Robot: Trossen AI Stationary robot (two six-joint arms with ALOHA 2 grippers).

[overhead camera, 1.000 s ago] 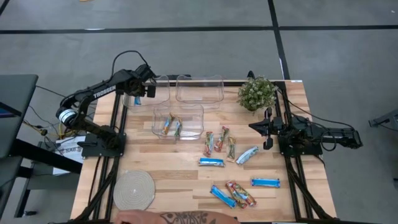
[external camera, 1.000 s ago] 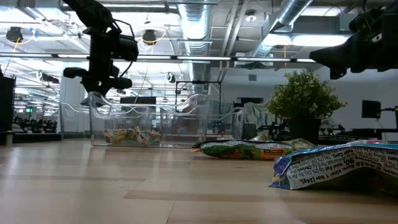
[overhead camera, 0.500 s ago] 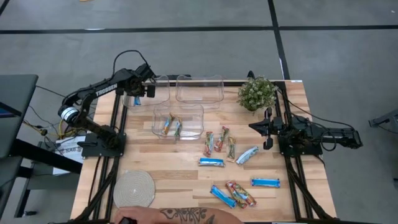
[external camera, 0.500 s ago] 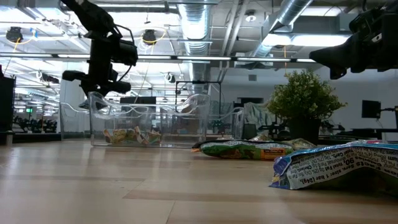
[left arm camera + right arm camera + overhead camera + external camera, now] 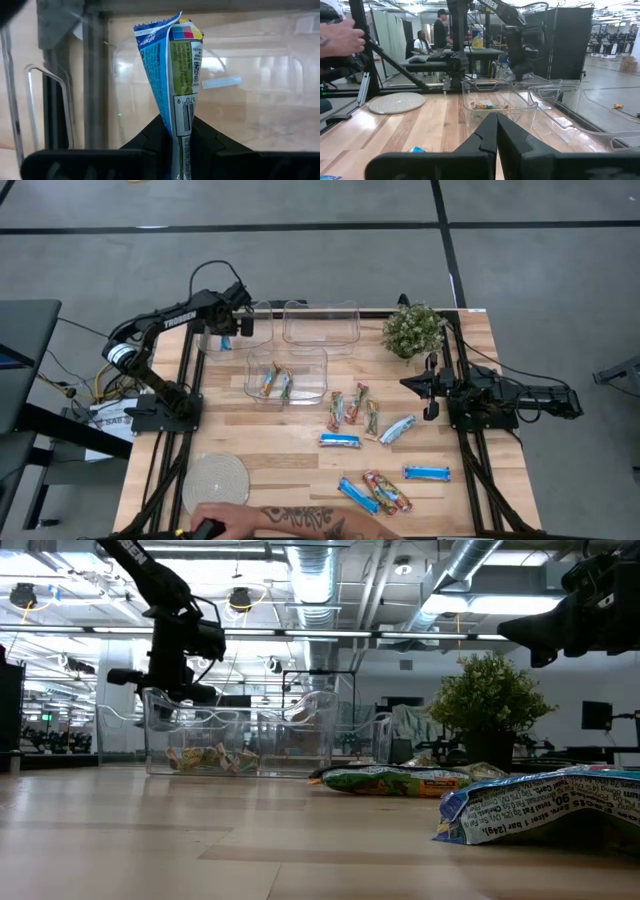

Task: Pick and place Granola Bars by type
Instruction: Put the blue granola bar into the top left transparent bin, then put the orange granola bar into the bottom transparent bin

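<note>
blue granola bar | pinched by left fingers | right fingers pressed together

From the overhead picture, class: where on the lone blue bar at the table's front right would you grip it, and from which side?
Judging by its pose, take the blue bar at its middle, from straight above. It lies flat on the table with its long axis running left to right, so the fingers should close across its narrow width. It lies apart from its neighbours, so nothing crowds the jaws. The right gripper, shut and idle, sits on that side.

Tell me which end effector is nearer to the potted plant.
Right. The right end effector sits just in front of the potted plant; the left end effector is far across, over the far-left bin.
</note>
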